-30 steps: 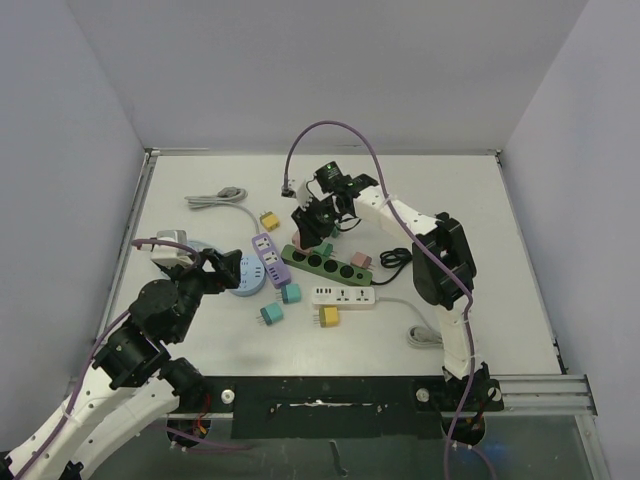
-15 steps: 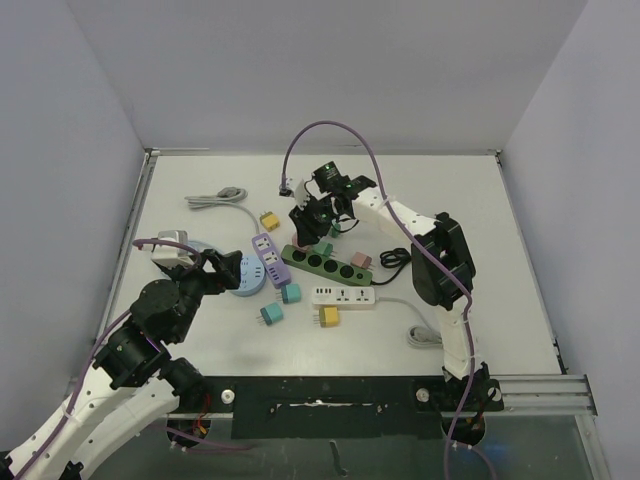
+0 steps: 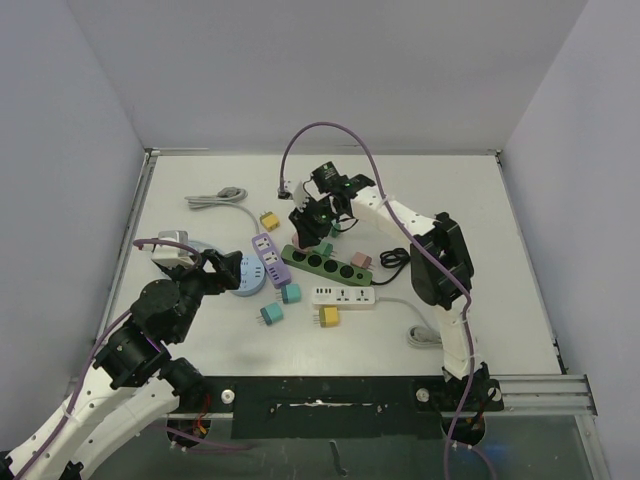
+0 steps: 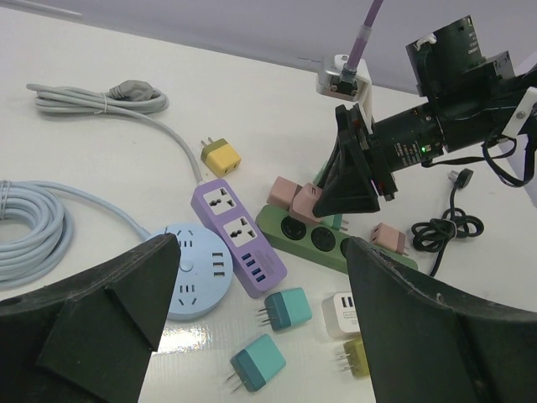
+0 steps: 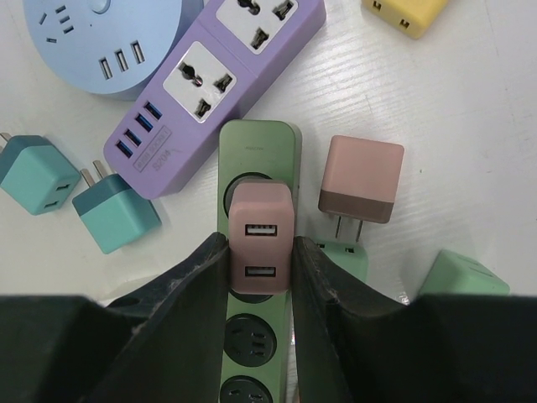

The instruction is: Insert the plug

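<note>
A pink two-port USB plug sits between the fingers of my right gripper, which is shut on it. The plug stands over the end socket of the green power strip, touching or just above it; how deep the prongs sit is hidden. From the top view the right gripper hovers at the left end of the green strip. My left gripper is open and empty, held above the table near the blue round socket hub.
A purple power strip lies beside the green one. Loose plugs lie around: pink, two teal, yellow, mint. A white strip, grey cable and black cable lie nearby.
My right gripper has drifted slightly left and away with the pink plug still in it. The left arm has not moved.
</note>
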Tool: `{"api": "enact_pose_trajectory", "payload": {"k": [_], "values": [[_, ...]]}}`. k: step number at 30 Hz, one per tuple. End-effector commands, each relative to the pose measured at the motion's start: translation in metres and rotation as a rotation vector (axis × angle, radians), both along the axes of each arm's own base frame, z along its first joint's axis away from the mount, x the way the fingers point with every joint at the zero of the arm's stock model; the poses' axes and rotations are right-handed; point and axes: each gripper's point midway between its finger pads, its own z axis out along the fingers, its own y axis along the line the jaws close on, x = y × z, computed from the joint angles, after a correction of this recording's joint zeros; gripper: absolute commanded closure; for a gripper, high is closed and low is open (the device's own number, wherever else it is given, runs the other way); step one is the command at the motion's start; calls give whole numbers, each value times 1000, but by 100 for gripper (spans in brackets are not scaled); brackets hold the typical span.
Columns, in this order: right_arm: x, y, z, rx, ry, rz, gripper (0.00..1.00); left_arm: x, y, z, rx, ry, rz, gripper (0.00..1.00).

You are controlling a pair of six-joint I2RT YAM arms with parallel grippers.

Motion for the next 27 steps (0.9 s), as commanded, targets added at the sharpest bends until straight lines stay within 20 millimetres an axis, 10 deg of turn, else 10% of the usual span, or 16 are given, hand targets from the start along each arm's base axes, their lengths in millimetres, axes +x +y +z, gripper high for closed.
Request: {"api": "enact_pose_trajectory", "payload": {"k": [1, 17, 27], "values": [[-1, 2, -1, -25, 2, 21, 81, 2, 0, 8, -18, -20, 7, 20], [12, -33, -69, -329, -131, -70, 82, 3, 0, 5, -7, -10, 11, 20], [-14, -48, -123, -436, -37, -21, 93, 5, 0, 4, 4, -3, 19, 20]]}}
